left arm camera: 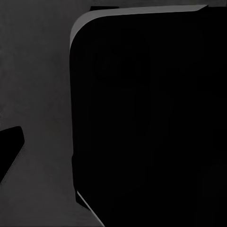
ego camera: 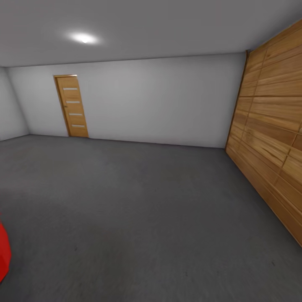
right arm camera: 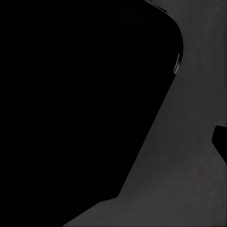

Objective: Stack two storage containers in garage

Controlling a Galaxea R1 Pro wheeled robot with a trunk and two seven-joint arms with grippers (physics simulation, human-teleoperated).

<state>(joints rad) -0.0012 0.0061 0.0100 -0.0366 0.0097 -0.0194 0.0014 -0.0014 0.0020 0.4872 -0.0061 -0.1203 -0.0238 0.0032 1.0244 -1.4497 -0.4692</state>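
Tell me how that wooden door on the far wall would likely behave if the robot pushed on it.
The wooden door looks like a rigid slab in a frame, so it would probably not flex. It stands shut in the white wall, so a push might do nothing unless it swings away. Any handle is too small to make out, so latching is uncertain.

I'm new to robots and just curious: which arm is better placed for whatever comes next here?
Cannot tell; neither is favoured. The head view shows the grey floor, a wooden door and part of a red car; both wrist views face floor beside dark shapes.
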